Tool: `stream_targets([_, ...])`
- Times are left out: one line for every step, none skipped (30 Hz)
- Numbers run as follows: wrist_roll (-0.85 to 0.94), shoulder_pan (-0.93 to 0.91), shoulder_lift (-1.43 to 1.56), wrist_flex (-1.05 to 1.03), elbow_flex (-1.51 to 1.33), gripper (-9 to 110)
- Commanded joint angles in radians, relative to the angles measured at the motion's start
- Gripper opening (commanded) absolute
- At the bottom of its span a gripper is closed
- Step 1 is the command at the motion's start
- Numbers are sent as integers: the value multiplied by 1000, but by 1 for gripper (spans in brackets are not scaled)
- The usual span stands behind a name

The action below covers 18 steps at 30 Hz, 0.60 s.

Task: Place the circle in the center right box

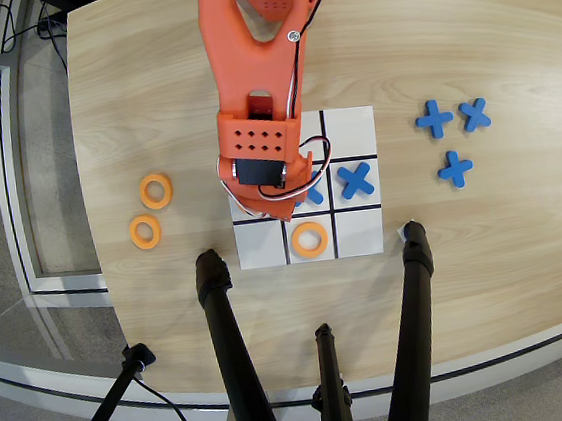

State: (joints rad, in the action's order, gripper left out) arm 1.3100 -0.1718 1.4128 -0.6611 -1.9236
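Seen from overhead, past the black tripod legs (pixel 231 356) and one orange ring (pixel 309 240) in the grid sheet (pixel 363 240)'s bottom middle cell, the orange arm's gripper (pixel 255 205), its grasp impossible to tell, covers the middle row's left end cell, seemingly mid-placement; two spare rings (pixel 156 191) wait left.

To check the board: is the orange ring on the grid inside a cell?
Inside: the ring lies within the bottom middle cell's black lines.

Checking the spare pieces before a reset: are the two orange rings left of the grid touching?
Apart. The overhead view shows bare wood between the upper ring and the lower ring.
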Motion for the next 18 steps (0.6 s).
stream_targets([5, -18, 72, -6, 44, 9])
stream_targets([5, -20, 89, -18, 49, 9])
stream_targets([5, -23, 110, -35, 55, 9])
stream_targets([5, -25, 133, -66, 66, 9])
stream_targets([8, -28, 161, -104, 83, 9])
stream_targets([9, -31, 189, -144, 101, 9])
stream_targets([12, -34, 221, -178, 110, 9])
stream_targets([14, -37, 261, -199, 110, 9])
stream_targets([15, -40, 298, -227, 110, 9])
stream_targets([20, -40, 333, -259, 109, 9])
stream_targets([28, -40, 374, -287, 97, 9])
stream_targets([35, -40, 419, -307, 72, 9])
stream_targets([43, -40, 468, -324, 35, 9])
stream_targets([54, -38, 523, -334, -11, 9])
stream_targets([75, -35, 580, -344, -64, 9])
stream_targets([101, -31, 646, -348, -130, 9])
stream_targets([129, -26, 715, -347, -202, 9])
stream_targets([152, -15, 788, -339, -281, 9])
